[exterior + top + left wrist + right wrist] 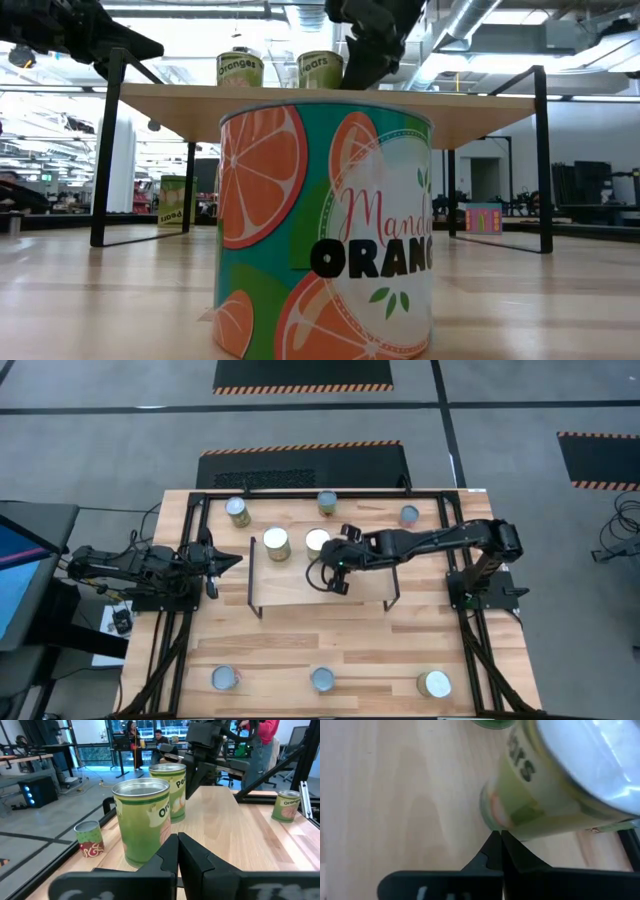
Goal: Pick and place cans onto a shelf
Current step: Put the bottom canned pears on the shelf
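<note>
As seen from above, counts two cans on the shelf (300, 595): oranges can (276, 544) and pears can (317, 541), upright, side by side at the far edge. Leaves six cans on the table (210, 650), three beyond the shelf, three along the near edge. Finds right gripper (332, 567) above the shelf board, just beside the pears can, jaws pressed together on nothing per the right wrist view. Finds left gripper (230, 560) waiting off the shelf's left end, jaws likewise pressed together, empty. Judged step: nudging the pears can into place with the shut right gripper, then going for the next can, most likely the red can (409, 515) on the right arm's side. To do well: lift straight up before swinging, since any rough sideways move risks toppling the pears can. Spread jaws fully before descending, centre over the lid, grip mid-body. Set down on the bare part of the board, apart from the pears can, upright, and release only once seated.
</note>
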`<state>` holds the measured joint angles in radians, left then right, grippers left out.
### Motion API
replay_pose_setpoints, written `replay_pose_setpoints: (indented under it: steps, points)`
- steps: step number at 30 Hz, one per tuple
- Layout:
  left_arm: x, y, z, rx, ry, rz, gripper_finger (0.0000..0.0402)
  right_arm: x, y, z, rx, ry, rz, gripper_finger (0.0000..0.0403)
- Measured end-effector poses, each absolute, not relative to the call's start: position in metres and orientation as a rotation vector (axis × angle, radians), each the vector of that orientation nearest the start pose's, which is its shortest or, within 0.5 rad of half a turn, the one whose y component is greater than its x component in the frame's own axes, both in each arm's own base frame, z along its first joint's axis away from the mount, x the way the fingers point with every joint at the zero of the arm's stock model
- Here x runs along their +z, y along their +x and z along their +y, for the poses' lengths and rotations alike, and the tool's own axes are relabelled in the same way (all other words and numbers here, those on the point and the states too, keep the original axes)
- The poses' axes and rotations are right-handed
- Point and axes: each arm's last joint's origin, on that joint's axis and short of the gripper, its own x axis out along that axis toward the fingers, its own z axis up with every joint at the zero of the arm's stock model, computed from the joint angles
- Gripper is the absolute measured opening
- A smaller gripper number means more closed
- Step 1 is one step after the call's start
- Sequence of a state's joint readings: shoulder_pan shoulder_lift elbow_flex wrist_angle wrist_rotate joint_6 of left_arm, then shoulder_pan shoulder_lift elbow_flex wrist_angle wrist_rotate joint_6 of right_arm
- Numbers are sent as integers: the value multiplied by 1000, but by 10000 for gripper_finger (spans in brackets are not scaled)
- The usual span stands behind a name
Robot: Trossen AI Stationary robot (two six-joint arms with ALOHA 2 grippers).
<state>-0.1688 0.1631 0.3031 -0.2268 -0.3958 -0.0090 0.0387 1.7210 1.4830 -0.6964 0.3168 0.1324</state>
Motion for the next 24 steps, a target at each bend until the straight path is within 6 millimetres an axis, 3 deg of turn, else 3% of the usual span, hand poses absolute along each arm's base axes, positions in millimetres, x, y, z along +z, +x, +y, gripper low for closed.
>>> replay_pose_setpoints:
  steps: [7, 24]
  points:
    - [232, 89, -4, 211, 9, 83, 0, 284, 363, 4, -317, -59, 975, 8]
    - [231, 93, -12, -12, -38, 152, 0, 290, 371, -5, -318, -74, 884, 8]
